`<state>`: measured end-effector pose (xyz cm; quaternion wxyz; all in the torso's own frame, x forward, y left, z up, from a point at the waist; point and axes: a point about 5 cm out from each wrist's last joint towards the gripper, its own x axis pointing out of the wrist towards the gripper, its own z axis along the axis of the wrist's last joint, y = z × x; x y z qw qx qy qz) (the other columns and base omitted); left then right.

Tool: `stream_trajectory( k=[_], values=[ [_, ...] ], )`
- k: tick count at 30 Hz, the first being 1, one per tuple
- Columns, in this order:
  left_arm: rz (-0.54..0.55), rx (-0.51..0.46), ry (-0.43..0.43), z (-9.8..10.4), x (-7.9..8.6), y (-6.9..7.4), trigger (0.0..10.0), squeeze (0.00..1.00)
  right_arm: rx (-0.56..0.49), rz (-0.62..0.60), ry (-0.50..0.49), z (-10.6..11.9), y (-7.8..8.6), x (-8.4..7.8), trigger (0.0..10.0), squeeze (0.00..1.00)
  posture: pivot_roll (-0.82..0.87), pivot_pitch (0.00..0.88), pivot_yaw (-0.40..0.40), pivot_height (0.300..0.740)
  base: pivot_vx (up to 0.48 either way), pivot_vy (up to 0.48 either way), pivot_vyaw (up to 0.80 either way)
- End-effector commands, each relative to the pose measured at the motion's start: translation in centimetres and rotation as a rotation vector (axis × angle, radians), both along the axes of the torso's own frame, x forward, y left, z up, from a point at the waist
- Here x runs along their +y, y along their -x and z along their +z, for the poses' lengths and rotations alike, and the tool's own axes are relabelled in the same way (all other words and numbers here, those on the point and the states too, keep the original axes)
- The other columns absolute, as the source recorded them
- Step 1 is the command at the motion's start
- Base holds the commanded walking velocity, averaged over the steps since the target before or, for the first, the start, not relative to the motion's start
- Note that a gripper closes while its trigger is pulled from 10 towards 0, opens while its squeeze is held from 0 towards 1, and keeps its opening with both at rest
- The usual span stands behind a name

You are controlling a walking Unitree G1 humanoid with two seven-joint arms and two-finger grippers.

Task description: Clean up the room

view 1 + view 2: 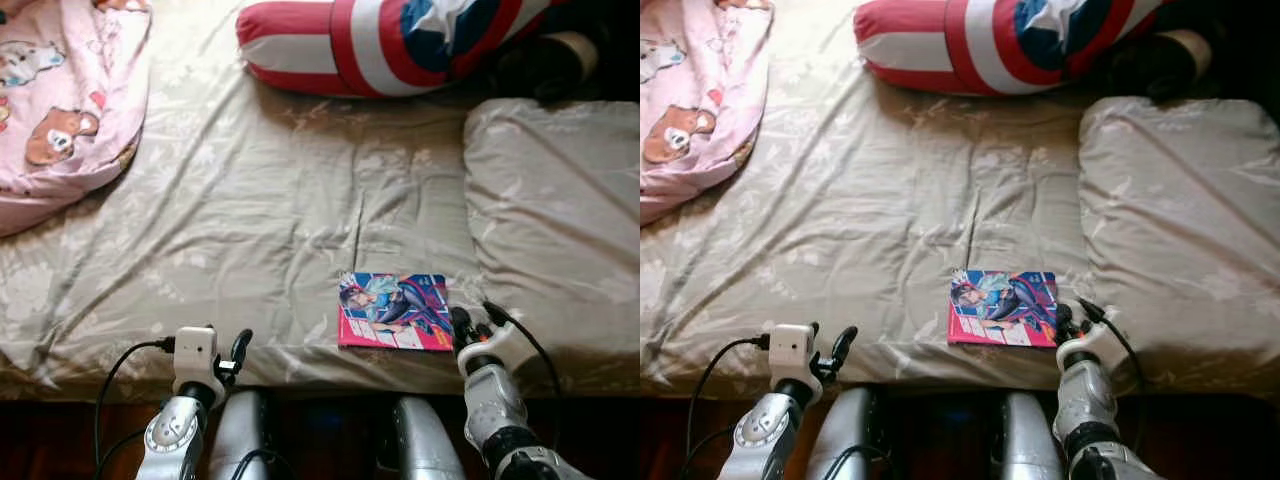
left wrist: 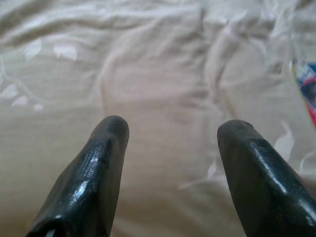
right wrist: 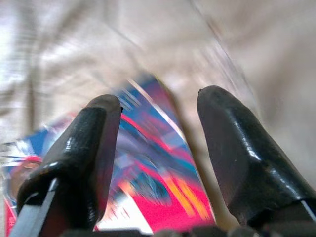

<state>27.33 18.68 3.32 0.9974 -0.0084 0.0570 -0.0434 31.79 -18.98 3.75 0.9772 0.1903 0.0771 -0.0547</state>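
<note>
Nearest the head camera, the right end effector (image 1: 462, 325) sits at the right edge of a comic book (image 1: 393, 310) that lies flat near the front edge of the bed (image 1: 250, 220). Its two black fingers (image 3: 237, 148) are spread apart, and the right wrist view shows the book's bright cover and its edge lying between them, though that picture is blurred and contact cannot be judged. The step in hand looks like picking up the comic book, and a thin flat book on soft bedding calls for care: one finger probably needs to slide under the cover edge while the other comes down on top, pressing lightly into the sheet so the pages do not fan or slip away. Closing squarely over the edge, not a corner, should keep it from folding. Well to the left, the left end effector (image 1: 240, 350) hovers open over bare sheet. Farther off lie a beige pillow (image 1: 555, 200), a star-and-stripes cushion (image 1: 390, 40) and a pink blanket (image 1: 60, 100).
</note>
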Motion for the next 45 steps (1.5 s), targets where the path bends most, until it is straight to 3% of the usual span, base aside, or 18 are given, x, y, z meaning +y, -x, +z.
stream_trajectory(
  k=[1, 3, 7, 10, 13, 16, 19, 25, 29, 34, 40, 42, 45],
  values=[
    [0.034, 0.041, 0.024, -1.1, 0.4, 0.7, 10.0, 0.0, -0.021, 0.042, 0.065, -0.3, 0.7, 0.1, 10.0, 0.0, -0.02, 0.213, -0.03, 0.646, 0.0, 0.0, 0.0],
    [0.055, 0.043, 0.041, -1.1, 0.5, 0.3, 10.0, 0.0, -0.055, 0.078, 0.116, -0.1, 1.0, 0.2, 10.0, 0.0, -0.03, 0.196, -0.039, 0.646, 0.0, 0.0, 0.0],
    [0.069, 0.045, 0.063, -1.2, 0.4, 0.1, 10.0, 0.0, -0.048, 0.092, 0.114, -0.6, 1.5, 0.3, 10.0, 0.0, -0.03, 0.183, -0.043, 0.646, 0.0, 0.0, 0.0],
    [0.069, 0.065, 0.048, -1.5, 0.4, -0.1, 10.0, 0.0, 0.003, 0.095, 0.138, -1.9, 2.6, 0.0, 10.0, 0.0, -0.04, 0.168, -0.043, 0.646, 0.0, 0.0, 0.0],
    [0.072, 0.116, 0.042, -2.5, 0.5, 0.2, 10.0, 0.0, 0.029, 0.062, 0.095, -2.6, 3.3, -0.4, 10.0, 0.0, -0.04, 0.151, -0.037, 0.646, 0.0, 0.0, 0.0],
    [0.099, 0.172, 0.048, -3.4, 0.9, 0.7, 10.0, 0.0, 0.075, 0.081, 0.104, -3.4, 3.9, -0.3, 10.0, 0.0, -0.05, 0.138, -0.032, 0.665, 0.0, 0.0, 0.0],
    [0.165, 0.185, 0.119, -3.5, 1.6, 0.6, 10.0, 0.0, 0.127, 0.09, 0.072, -4.3, 4.5, -0.3, 10.0, 0.0, -0.04, 0.12, -0.032, 0.685, 0.0, 0.0, 0.0],
    [0.165, 0.255, 0.091, -4.5, 1.9, 1.0, 10.0, 0.0, 0.229, 0.118, 0.081, -5.9, 5.9, -0.1, 10.0, 0.0, -0.04, 0.093, -0.034, 0.72, 0.0, 0.0, 0.0],
    [0.112, 0.349, 0.038, -5.6, 1.7, 1.6, 10.0, 0.0, 0.38, 0.066, 0.051, -7.8, 7.8, -1.0, 10.0, 0.0, -0.05, 0.077, -0.029, 0.74, 0.0, 0.0, 0.0],
    [0.128, 0.437, 0.027, -6.5, 2.0, 2.3, 10.0, 0.0, 0.453, 0.055, 0.054, -8.7, 8.9, -1.3, 10.0, 0.0, -0.04, 0.051, -0.021, 0.74, 0.0, 0.0, 0.0],
    [0.137, 0.543, 0.05, -8.2, 1.1, 3.9, 10.0, 0.0, 0.561, 0.018, 0.037, -10.0, 10.5, -1.5, 10.0, 0.0, -0.03, 0.042, -0.02, 0.74, 0.0, 0.0, 0.0],
    [0.114, 0.602, 0.007, -8.8, 0.7, 4.7, 10.0, 0.0, 0.592, 0.039, 0.046, -10.3, 11.0, -1.4, 10.0, 0.0, -0.02, 0.041, -0.02, 0.74, 0.0, 0.0, 0.0],
    [0.129, 0.655, 0.051, -9.4, 0.8, 5.3, 10.0, 0.0, 0.647, 0.104, 0.095, -11.0, 11.9, -0.8, 10.0, 0.0, -0.04, 0.034, -0.004, 0.74, 0.0, 0.0, 0.0]
  ],
)
